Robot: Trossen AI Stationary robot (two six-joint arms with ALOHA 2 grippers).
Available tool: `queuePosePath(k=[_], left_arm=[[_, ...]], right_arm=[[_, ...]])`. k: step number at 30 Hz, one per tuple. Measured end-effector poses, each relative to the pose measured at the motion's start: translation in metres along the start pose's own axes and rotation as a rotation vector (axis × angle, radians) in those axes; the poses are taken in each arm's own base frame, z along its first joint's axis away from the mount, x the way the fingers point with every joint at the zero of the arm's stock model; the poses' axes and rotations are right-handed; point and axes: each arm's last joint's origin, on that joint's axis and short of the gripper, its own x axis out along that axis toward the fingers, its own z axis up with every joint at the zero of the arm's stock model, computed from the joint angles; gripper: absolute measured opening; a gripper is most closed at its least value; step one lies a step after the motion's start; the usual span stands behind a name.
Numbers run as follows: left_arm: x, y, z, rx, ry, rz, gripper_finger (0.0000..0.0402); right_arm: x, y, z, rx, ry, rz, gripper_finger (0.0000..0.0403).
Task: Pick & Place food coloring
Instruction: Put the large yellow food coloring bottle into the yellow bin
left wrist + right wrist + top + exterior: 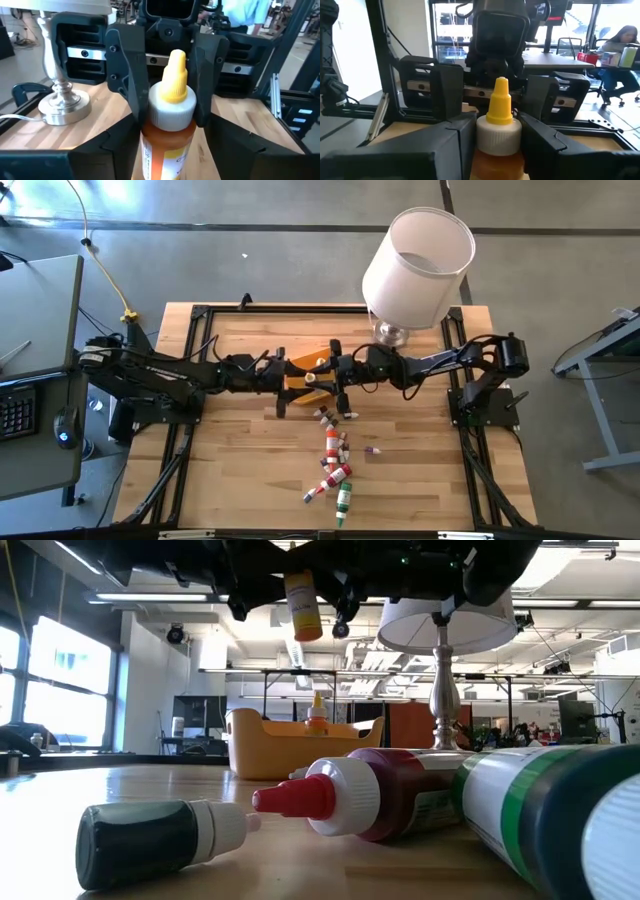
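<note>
An orange-yellow food coloring bottle (167, 142) with a white cap and yellow tip hangs upright in the air over the orange tray (298, 385), and also shows in the low view (303, 605). My right gripper (337, 370) is shut on its cap. My left gripper (290, 377) faces it from the table's left, open, with its fingers (115, 155) on either side of the bottle's body. One bottle (317, 715) stands in the tray (265, 745). Several more bottles and vials (335, 455) lie on the table nearer the front. My right gripper pinches the bottle's white cap (499, 134) between its two fingers (132, 85), which press on its two opposite sides. The fingers come level from the table's right. The bottle stays upright, tip up, with its body hanging below the fingers, clear of the tray.
A table lamp with a white shade (418, 260) stands at the far right, just behind my right arm. Close to the low camera lie a dark green vial (160, 840), a red bottle (370, 795) and a large green bottle (560, 820). A person sits in the room beyond (620, 45).
</note>
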Motion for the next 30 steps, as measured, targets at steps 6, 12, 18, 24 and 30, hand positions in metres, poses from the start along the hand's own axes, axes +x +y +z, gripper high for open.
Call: queuePosePath(k=[6,12,18,24,30], left_arm=[[0.0001,0.0004,-0.0009,-0.013,0.013,0.013,0.0207],[0.0001,0.0006,-0.001,-0.026,0.014,0.02,0.0148],[0.0,0.0006,-0.0011,-0.032,0.015,0.02,0.012],[0.0002,0.0006,-0.0014,-0.041,0.018,0.02,0.0126],[0.0002,0.001,-0.0016,-0.044,0.018,0.031,0.0126]], right_arm=[[-0.0003,0.0003,0.0009,-0.003,-0.013,0.01,0.0123],[-0.0003,0.0003,0.0017,-0.004,-0.021,0.01,0.0123],[-0.0006,0.0,0.0013,-0.007,-0.021,0.004,0.0124],[-0.0004,-0.0006,0.0013,-0.034,-0.021,-0.033,0.0147],[-0.0005,-0.0011,0.001,-0.034,-0.018,-0.045,0.0187]])
